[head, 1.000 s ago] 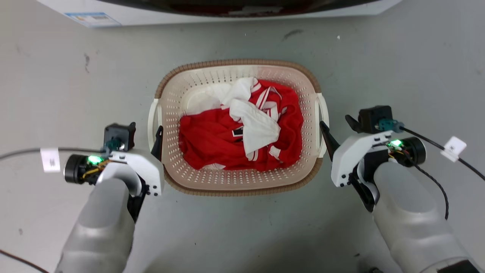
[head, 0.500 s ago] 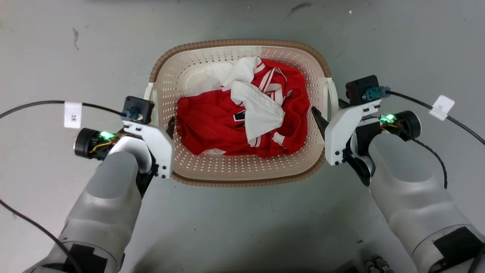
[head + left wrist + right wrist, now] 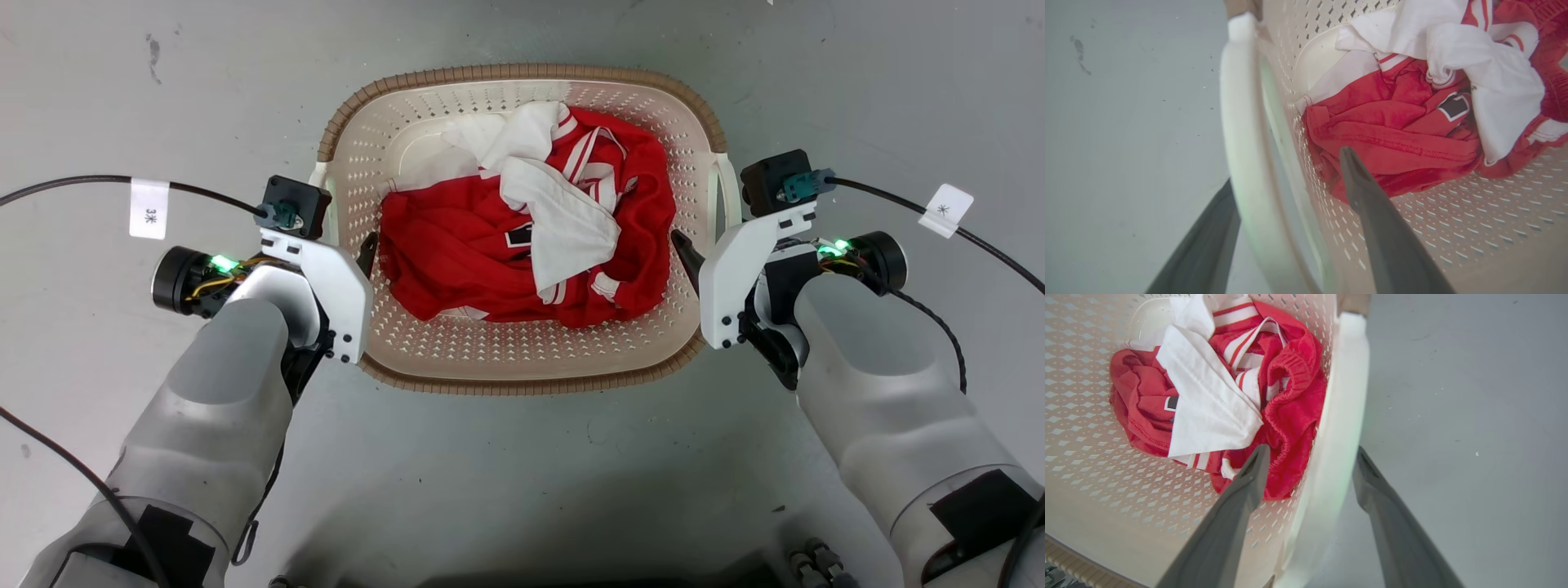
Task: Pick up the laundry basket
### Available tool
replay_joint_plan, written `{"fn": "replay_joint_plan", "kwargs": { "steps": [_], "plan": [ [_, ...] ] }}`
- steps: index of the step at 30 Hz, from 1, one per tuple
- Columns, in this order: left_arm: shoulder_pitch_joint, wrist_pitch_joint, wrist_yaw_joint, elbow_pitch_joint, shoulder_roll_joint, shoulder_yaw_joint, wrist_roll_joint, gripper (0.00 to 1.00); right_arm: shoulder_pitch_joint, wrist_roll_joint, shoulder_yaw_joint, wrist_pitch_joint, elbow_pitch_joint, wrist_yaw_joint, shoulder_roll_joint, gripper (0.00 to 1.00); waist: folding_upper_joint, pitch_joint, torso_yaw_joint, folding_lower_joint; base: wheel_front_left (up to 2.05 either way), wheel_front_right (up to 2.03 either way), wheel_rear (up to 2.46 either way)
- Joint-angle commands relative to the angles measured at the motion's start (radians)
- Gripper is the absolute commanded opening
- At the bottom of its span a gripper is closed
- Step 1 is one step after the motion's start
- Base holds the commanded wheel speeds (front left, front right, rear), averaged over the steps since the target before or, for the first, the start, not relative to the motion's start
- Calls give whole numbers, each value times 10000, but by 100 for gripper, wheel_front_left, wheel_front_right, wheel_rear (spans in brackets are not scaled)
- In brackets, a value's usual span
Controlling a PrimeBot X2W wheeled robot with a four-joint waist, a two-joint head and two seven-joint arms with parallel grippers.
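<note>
grey floor (image 3: 522, 490) bears the laundry basket (image 3: 522, 385), right before the robot. left gripper (image 3: 1287, 167) and right gripper (image 3: 1311, 450) straddle its side handles (image 3: 1343, 396), jaws open, probably not touching yet. close both together, then lift evenly.

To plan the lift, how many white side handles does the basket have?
2. The left handle lies between the left pincer's fingers, the right handle between the right pincer's fingers.

Bare floor (image 3: 522, 474) lies open all round the laundry basket (image 3: 522, 384); crumpled clothes (image 3: 457, 269) crowd its middle.
</note>
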Motion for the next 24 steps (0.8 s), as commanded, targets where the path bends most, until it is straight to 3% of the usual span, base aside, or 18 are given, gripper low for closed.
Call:
{"fn": "replay_joint_plan", "kwargs": {
  "steps": [1,7,8,9,10,11,24],
  "plan": [
    [-150,20,10,-62,75,-186,-137,100,-200,98,68,-69,60,-7,-2,100,0,8,-5,-1,0,0,0],
    [-265,-57,10,-145,216,-793,-624,100,-299,436,117,74,239,-7,0,100,0,100,47,-1,0,0,0],
    [-272,-74,10,-160,216,-876,-714,80,-327,458,158,100,263,-7,0,100,0,117,53,-1,0,0,0],
    [-286,-77,10,-167,221,-970,-797,38,-346,507,190,169,291,-7,0,54,0,136,61,-1,0,0,0],
    [-305,-66,10,-181,224,-1053,-896,0,-379,524,211,179,332,-7,-3,31,0,157,70,-1,0,0,0],
    [-325,-56,10,-197,235,-1130,-988,0,-420,513,219,196,369,-7,-3,0,0,177,80,-1,0,0,0],
    [34,350,-12,-668,474,-2441,-2457,0,-326,308,264,375,628,-2,-2,0,0,-274,117,-1,0,0,0]
  ]
}}
